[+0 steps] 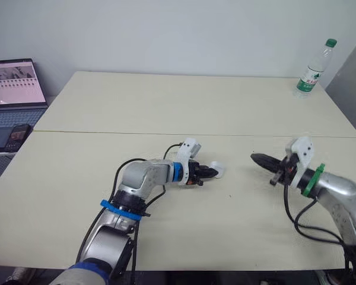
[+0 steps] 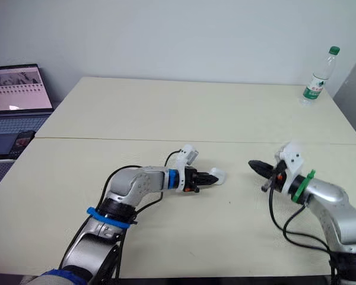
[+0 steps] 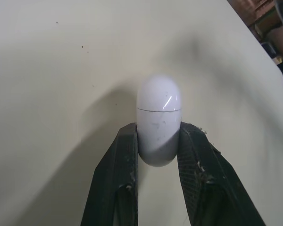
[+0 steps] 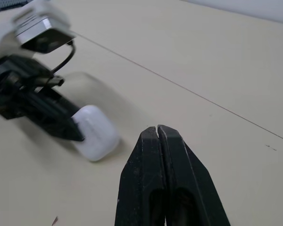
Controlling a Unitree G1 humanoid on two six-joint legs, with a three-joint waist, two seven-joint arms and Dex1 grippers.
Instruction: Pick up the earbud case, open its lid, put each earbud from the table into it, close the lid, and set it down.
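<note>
The white earbud case (image 3: pixel 159 120) has its lid down, a thin seam showing across it. My left gripper (image 1: pixel 212 172) is shut on the case's lower half, a black finger (image 3: pixel 125 155) pressed on each side, just above the table near its middle. The case (image 4: pixel 95 133) also shows in the right wrist view, with the left gripper's fingers on it. My right gripper (image 1: pixel 256 158) is shut with nothing in it, a short way to the right of the case and pointing toward it.
A clear water bottle (image 1: pixel 312 70) with a green cap stands at the table's far right corner. An open laptop (image 1: pixel 15 83) and a phone (image 1: pixel 16 137) lie on a surface off the left edge. A seam (image 1: pixel 166 134) joins two tabletops.
</note>
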